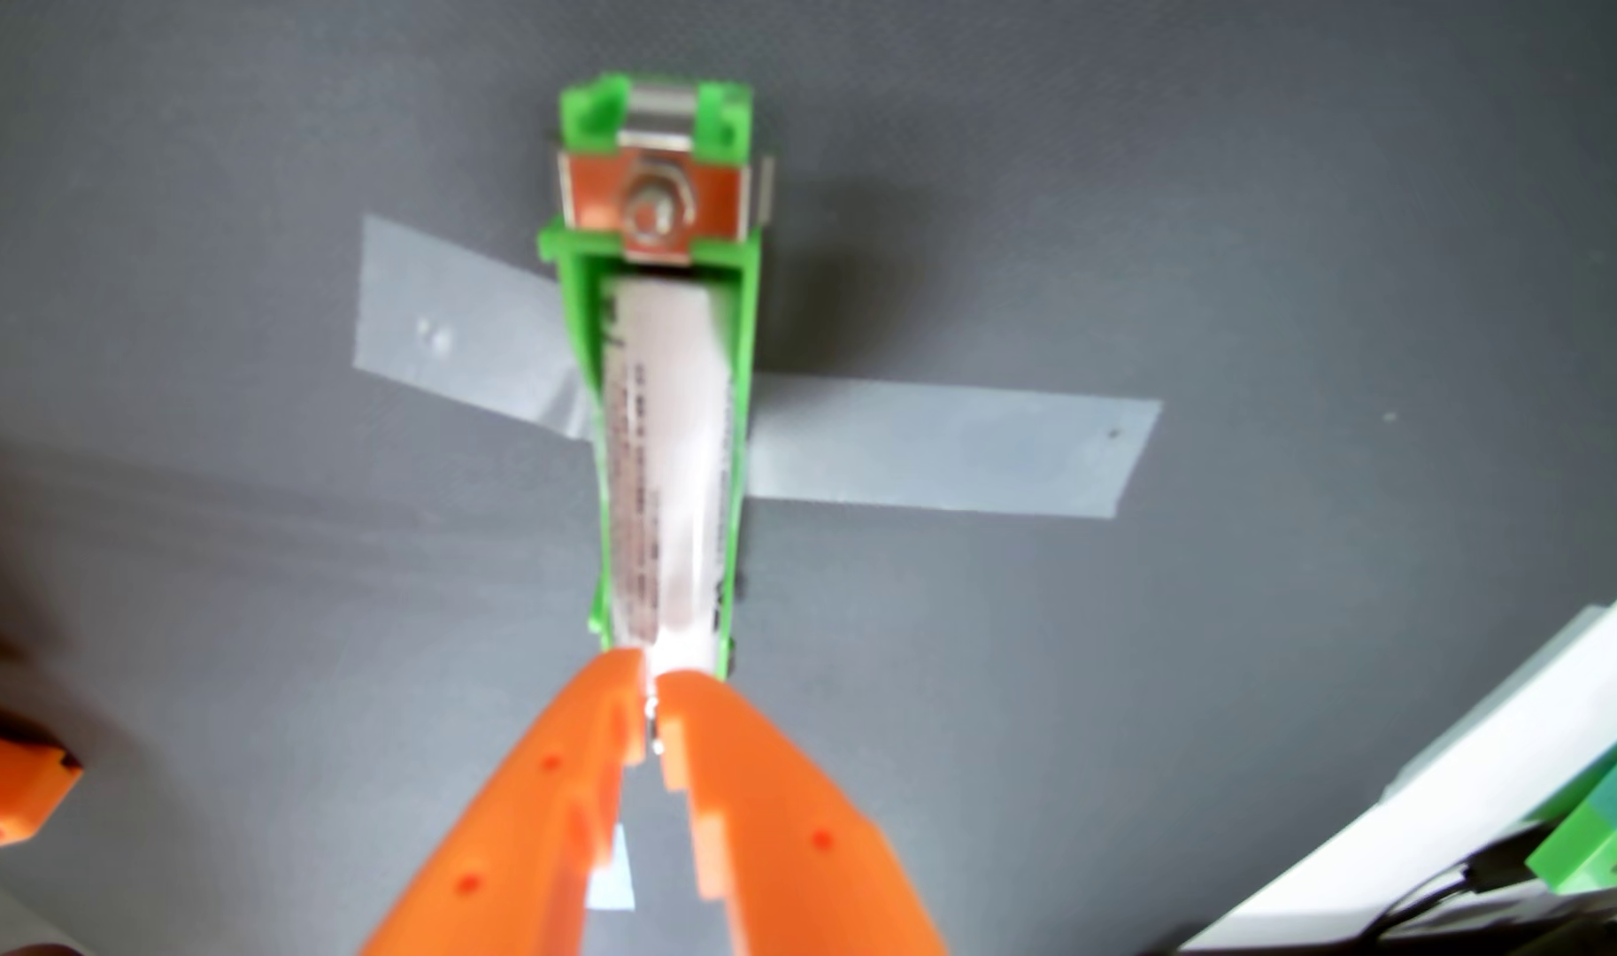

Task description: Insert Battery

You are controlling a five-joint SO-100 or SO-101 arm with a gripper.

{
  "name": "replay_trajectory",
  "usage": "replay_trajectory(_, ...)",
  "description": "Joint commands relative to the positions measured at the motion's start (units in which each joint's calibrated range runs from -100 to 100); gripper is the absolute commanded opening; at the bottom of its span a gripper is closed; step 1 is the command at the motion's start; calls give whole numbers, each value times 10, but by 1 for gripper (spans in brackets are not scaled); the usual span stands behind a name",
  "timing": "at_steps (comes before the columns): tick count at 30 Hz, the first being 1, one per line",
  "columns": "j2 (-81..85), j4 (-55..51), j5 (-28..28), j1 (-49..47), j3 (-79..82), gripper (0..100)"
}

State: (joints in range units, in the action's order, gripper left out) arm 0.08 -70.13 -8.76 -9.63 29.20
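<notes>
Right now I see the battery (671,460) lying lengthwise in the green holder (657,248), stretching straight ahead of the jaws (650,682), its far end close to the metal contact plate (662,207) and its near end at the orange tips. The jaws are nearly together, tips pressed against or pinching that near end; blur keeps me from telling whether they truly grip it. Clear tape (951,450) runs out to both sides of the holder, fixing it to the grey bench (1246,230). My worry is that the near end may not be fully seated: pushing off-axis could pop the battery up out of the channel, and too much force could peel the tape and shift the holder.
</notes>
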Motion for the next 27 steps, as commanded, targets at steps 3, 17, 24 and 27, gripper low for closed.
replay_trajectory(3,10,-2,-2,1,-24,2)
replay_trajectory(17,7,3,-3,9,-15,2)
replay_trajectory(24,5,3,-3,11,-13,2)
replay_trajectory(27,6,6,-3,11,0,2)
